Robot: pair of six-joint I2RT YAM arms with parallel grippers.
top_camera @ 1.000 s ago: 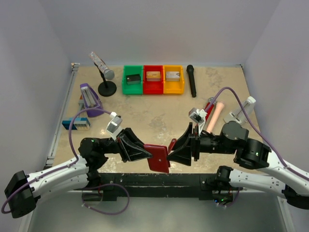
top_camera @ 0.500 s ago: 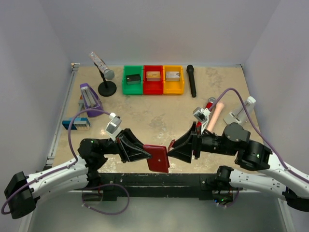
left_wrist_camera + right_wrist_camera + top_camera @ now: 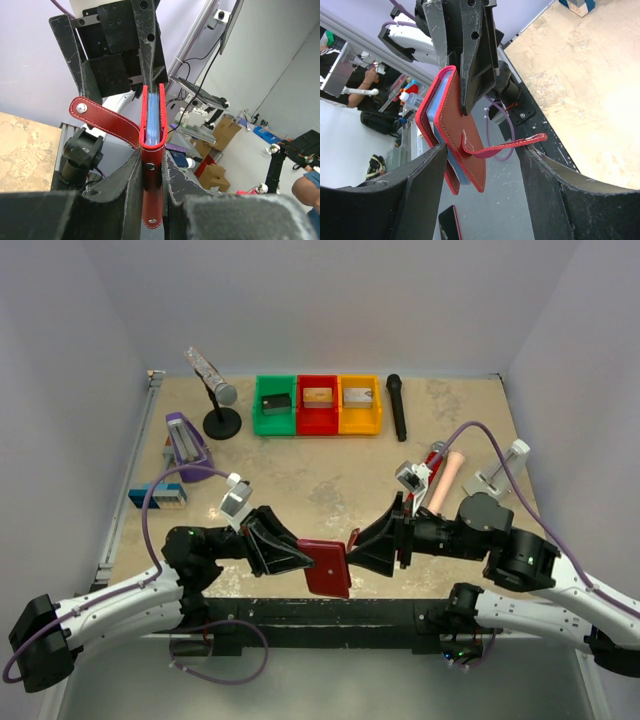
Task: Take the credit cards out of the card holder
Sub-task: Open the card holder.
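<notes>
Near the table's [image 3: 330, 475] front edge, left claw [image 3: 308, 559] clamps the card holder [image 3: 328, 570].

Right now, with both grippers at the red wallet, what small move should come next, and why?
Probably the right gripper should close on the loose strap and pull the cover back. Its jaws stand open around the strap, while the left gripper clamps the wallet, which is folded shut.

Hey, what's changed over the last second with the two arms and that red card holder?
The right hand wobbled slightly at the wrist, away and back, ending almost where it began. Nothing was taken hold of or let go. It stays open around the strap. The left hand still clamps the card holder in the air, in the same spot.
</notes>
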